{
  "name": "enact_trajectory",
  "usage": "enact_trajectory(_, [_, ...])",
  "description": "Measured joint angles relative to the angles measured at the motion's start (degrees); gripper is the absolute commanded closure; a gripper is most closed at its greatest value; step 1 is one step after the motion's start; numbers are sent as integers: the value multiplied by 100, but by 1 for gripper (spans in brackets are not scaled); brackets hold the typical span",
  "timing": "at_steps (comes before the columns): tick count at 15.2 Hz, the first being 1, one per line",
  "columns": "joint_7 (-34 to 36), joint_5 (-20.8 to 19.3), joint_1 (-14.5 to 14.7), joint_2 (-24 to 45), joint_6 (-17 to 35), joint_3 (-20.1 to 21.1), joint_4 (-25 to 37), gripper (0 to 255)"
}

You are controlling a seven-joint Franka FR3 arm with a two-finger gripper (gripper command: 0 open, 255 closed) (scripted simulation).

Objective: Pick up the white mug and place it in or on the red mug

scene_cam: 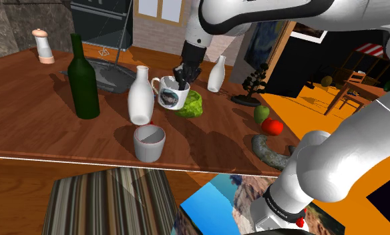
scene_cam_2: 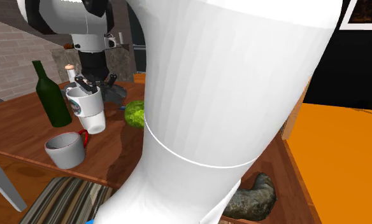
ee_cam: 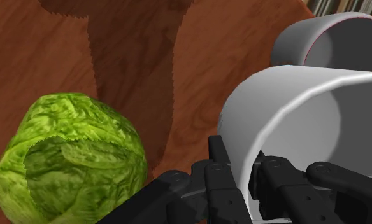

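My gripper (scene_cam: 181, 76) is shut on the rim of the white mug (scene_cam: 170, 95), one finger inside and one outside the wall. This mug carries a dark round picture and seems to hang a little above the wooden table (scene_cam: 40, 127). The second exterior view has the same mug (scene_cam_2: 89, 105) under the gripper (scene_cam_2: 86, 85). Nearer the table's front edge stands the other mug (scene_cam: 149, 142), grey with a red rim line and a red handle (scene_cam_2: 83, 135), upright and apart. In the wrist view the gripper (ee_cam: 245, 173) clasps the white mug's wall (ee_cam: 293, 121), with the grey mug (ee_cam: 331, 38) beyond it.
A lettuce head (scene_cam: 189, 105) lies just beside the held mug. A white vase (scene_cam: 141, 95) and a dark green bottle (scene_cam: 83, 80) stand to the shoulder view's left. A small white bottle (scene_cam: 216, 74), a red fruit (scene_cam: 272, 127) and a grey curved object (scene_cam: 270, 152) sit to its right.
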Motion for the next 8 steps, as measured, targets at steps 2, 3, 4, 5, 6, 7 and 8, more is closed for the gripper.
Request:
enact_trajectory(2, [270,25,105,104,-23,177,139,255])
enact_trajectory(3, [433,39,169,197,-9,284,228,255])
enact_trajectory(4, [559,44,217,281,18,365,293,255])
enact_trajectory(5, [684,43,262,383,25,443,391,255])
enact_trajectory(6, [832,42,318,466,-8,533,514,255])
enact_trajectory(7, [961,37,366,562,0,612,610,255])
enact_trajectory(8, [1021,36,390,594,22,648,621,255])
